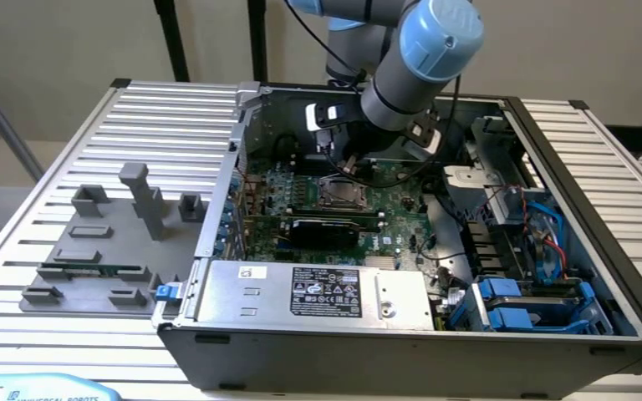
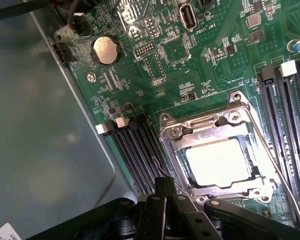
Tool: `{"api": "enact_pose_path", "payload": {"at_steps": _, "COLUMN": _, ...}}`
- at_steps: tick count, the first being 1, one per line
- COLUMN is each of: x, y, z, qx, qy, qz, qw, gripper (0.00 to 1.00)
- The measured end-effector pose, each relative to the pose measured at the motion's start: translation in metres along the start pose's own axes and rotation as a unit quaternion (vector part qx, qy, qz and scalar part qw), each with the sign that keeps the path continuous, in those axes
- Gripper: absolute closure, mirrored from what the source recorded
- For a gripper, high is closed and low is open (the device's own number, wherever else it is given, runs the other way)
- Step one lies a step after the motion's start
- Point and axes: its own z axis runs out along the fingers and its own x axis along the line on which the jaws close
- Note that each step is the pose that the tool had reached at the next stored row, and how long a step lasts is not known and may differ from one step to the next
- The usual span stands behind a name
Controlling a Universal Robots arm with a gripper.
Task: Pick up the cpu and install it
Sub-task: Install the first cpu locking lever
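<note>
Cpu (image 2: 217, 162) lying flat inside the metal-framed socket (image 2: 166, 134) of the green board (image 2: 200, 65). Its silvery top is bright with glare. It is somewhat oblong, its long side running roughly left to right in the wrist view, and its edges run skewed to the line of the fingers. The hand (image 2: 162, 189) hangs just short of one socket corner, fingers pressed together and gripping nothing. The chip lies a little ahead of and below the fingertips, close but apart. Black memory slots (image 2: 135, 150) run alongside the socket nearest the hand, and a coin battery (image 2: 105, 50) sits farther off. In the exterior view the arm (image 1: 421, 58) reaches down into the open computer case (image 1: 410, 351). The case stands on the slatted bench (image 1: 154, 117), with a grey tray (image 1: 93, 284) of blocks at the exterior view's left.
</note>
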Motion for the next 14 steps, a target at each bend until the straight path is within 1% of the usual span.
{"api": "enact_pose_path", "payload": {"at_steps": 4, "x": 0.0002, "y": 0.0014, "z": 0.0002, "qx": 0.0000, "qy": 0.0003, "qz": 0.000, "qw": 1.0000, "gripper": 0.89}}
{"api": "enact_pose_path", "payload": {"at_steps": 14, "x": -0.0037, "y": 0.0039, "z": 0.0030, "qx": 0.0000, "qy": 0.0001, "qz": 0.000, "qw": 1.0000, "gripper": 0.89}}
